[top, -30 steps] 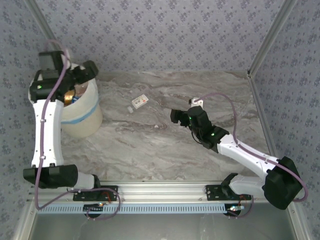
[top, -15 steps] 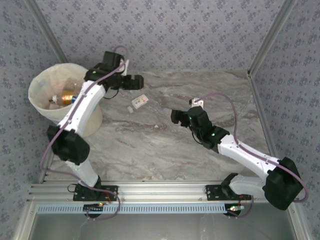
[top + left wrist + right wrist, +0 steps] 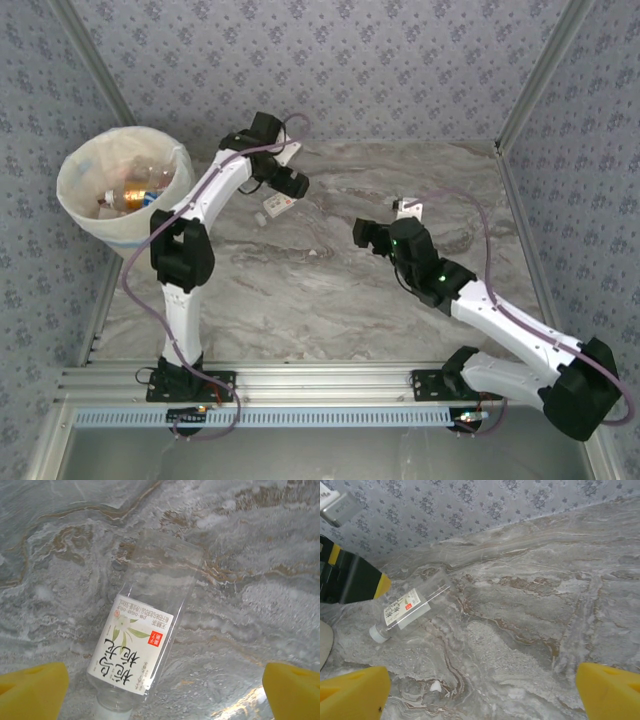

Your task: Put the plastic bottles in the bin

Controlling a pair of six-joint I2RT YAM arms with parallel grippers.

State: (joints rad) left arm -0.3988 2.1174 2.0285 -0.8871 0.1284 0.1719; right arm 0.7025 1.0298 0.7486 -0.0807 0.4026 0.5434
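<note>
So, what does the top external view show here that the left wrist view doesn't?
The top external view takes in the tall cream-white cylindrical bin with several bottles lying inside, plus the open right gripper. The left wrist view gives the white label in detail: green leaf drawing, small red square, dark characters. Both share the clear plastic bottle lying on its side on the grey marbled table, with the open left gripper over it.
</note>
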